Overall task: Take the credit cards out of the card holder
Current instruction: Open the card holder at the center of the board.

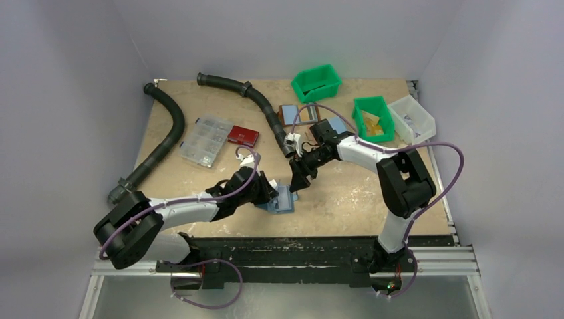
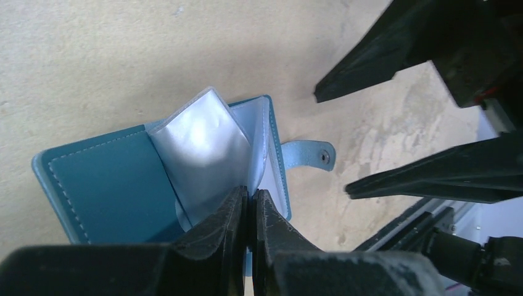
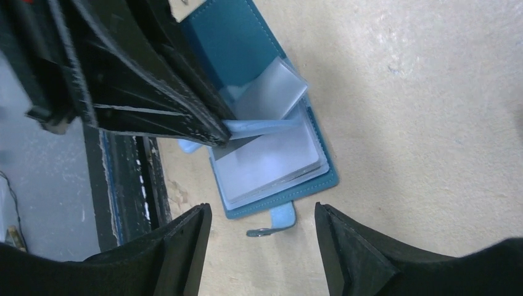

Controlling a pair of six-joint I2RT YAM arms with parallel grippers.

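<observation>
The card holder (image 1: 284, 200) lies open near the table's front edge, teal-blue outside (image 2: 105, 179) with pale clear sleeves fanned up inside (image 3: 271, 163). Its snap tab (image 3: 280, 216) sticks out to one side. My left gripper (image 2: 251, 197) is shut on the edge of one raised sleeve, and its dark fingers (image 3: 154, 92) reach in over the holder. My right gripper (image 3: 262, 225) hovers open just above the snap tab, with nothing between its fingers (image 2: 432, 176). No credit cards show plainly; the cloudy sleeves hide whatever sits inside them.
At the back right stand two green bins (image 1: 316, 82) (image 1: 372, 117) and a white bin (image 1: 412, 118). A clear organiser box (image 1: 205, 141), a red box (image 1: 243, 135) and two black hoses (image 1: 166, 133) (image 1: 256, 100) lie at the left and middle. Another holder (image 1: 290, 114) lies behind my right arm.
</observation>
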